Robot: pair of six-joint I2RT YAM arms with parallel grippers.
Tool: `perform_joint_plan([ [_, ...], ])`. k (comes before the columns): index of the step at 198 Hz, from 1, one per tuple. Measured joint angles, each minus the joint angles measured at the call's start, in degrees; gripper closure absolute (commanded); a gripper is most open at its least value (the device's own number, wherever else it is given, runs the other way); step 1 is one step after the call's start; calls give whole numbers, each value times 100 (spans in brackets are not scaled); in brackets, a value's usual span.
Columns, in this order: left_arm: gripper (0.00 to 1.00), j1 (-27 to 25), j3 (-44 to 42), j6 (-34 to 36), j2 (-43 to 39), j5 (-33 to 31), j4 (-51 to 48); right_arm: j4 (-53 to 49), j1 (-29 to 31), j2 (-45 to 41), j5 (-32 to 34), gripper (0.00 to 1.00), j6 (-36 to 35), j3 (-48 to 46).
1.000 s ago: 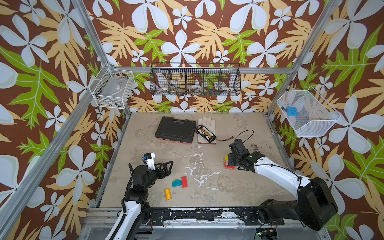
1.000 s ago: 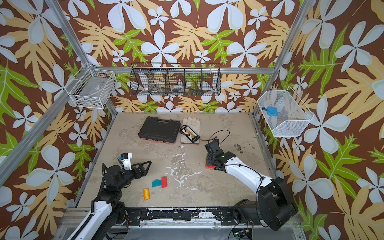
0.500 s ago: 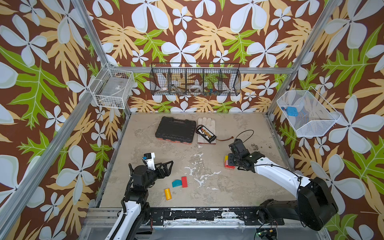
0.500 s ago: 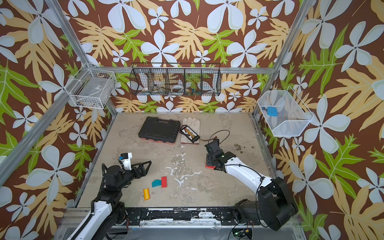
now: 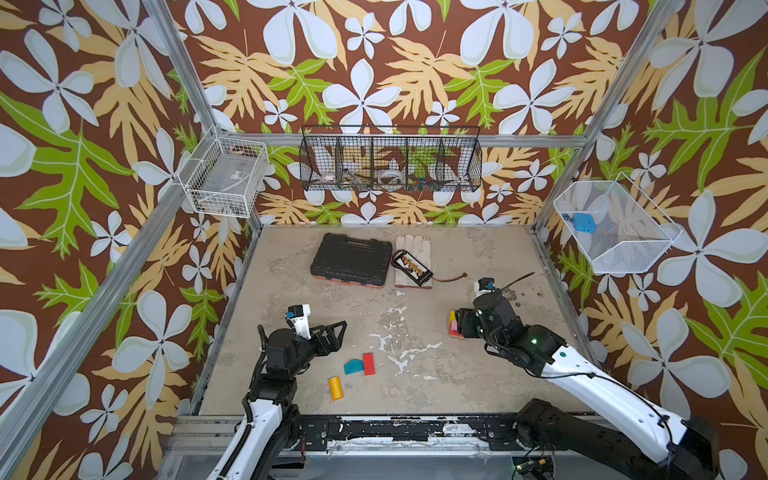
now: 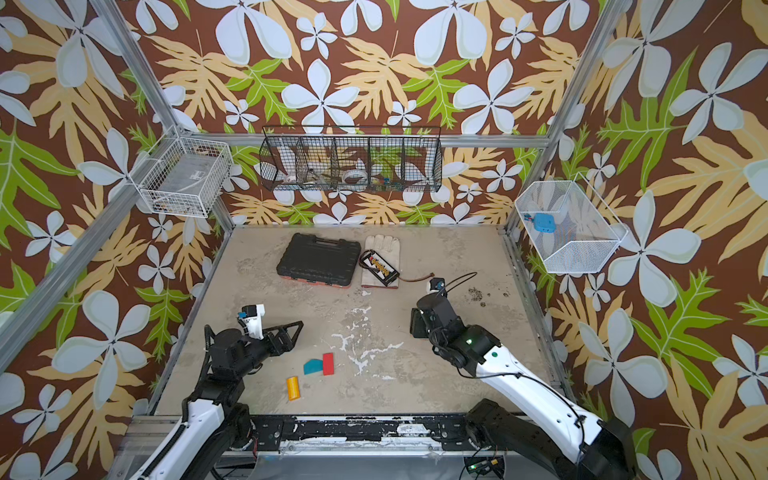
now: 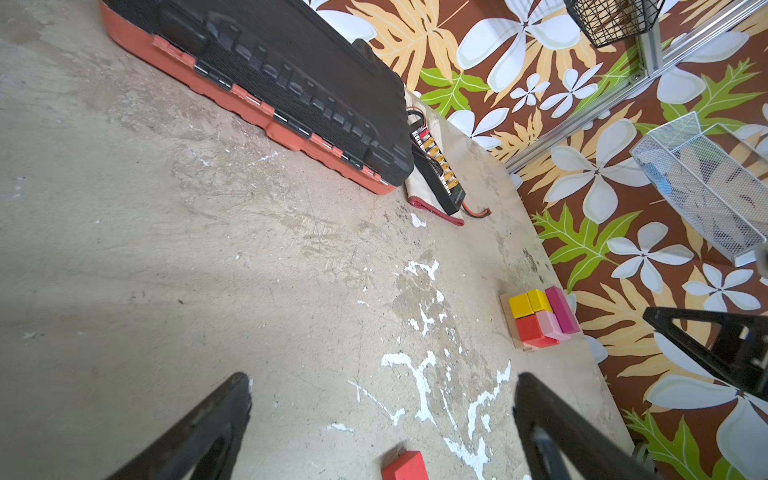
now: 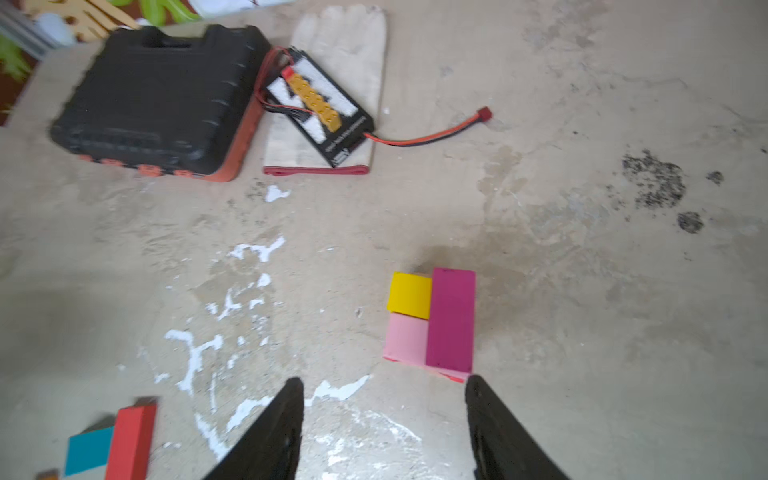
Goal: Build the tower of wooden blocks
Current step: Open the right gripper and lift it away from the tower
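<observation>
Plainly, in both top views the left gripper (image 5: 337,334) hovers over the table (image 5: 478,386) toward its left edge, with its jaws wide apart and empty. Near it, closer to the front edge, lie three loose pieces. A teal wedge (image 5: 353,367) touches a red block (image 5: 368,363), and an orange cylinder (image 5: 335,387) lies just beside them, nearest the front edge. A black case (image 5: 351,259) sits along the back edge, next to a glove (image 5: 413,249) with a charging board (image 5: 412,266) on it.

In a top view the tower (image 5: 453,326) stands right of the middle, about midway between front and back. The right gripper (image 5: 461,322) is right at it, and from above its jaws cannot be made out.

From the left wrist, the left gripper's fingers (image 7: 199,432) spread far apart over bare table with nothing between them. The tower (image 7: 540,318) shows beyond them as yellow, red, pink and magenta pieces on a tan base. The red block (image 7: 405,465) lies close below the fingers.

From the right wrist, the right gripper (image 8: 384,380) has its jaws apart and holds nothing. The tower (image 8: 432,320) sits just ahead of the tips. One tip is close beside the magenta piece's corner, though whether they touch cannot be told. The red block (image 8: 131,440) and teal wedge (image 8: 89,451) lie well apart from the tower.
</observation>
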Motion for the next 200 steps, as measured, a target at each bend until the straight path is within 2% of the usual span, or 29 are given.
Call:
perform_joint_plan([
  [25,0,0,-146,-479,-284,264,247,387,345,-584,-321,29,219,-697],
  [47,0,0,-254,-737,-796,280,243,850,970,-658,-654,29,369,-1241],
  [78,0,0,-181,-962,-1292,-234,-127,1589,1342,-297,-706,29,393,-1421],
  [123,0,0,-485,-1005,-1272,-682,-756,2361,1427,-295,-970,29,332,-1797],
  [165,4,-48,341,-953,-743,-1263,-1808,2315,1447,-785,-719,27,304,-1838],
  [200,3,-688,540,-1276,-636,-1816,-2649,1574,1447,-1130,-24,27,391,-1558],
])
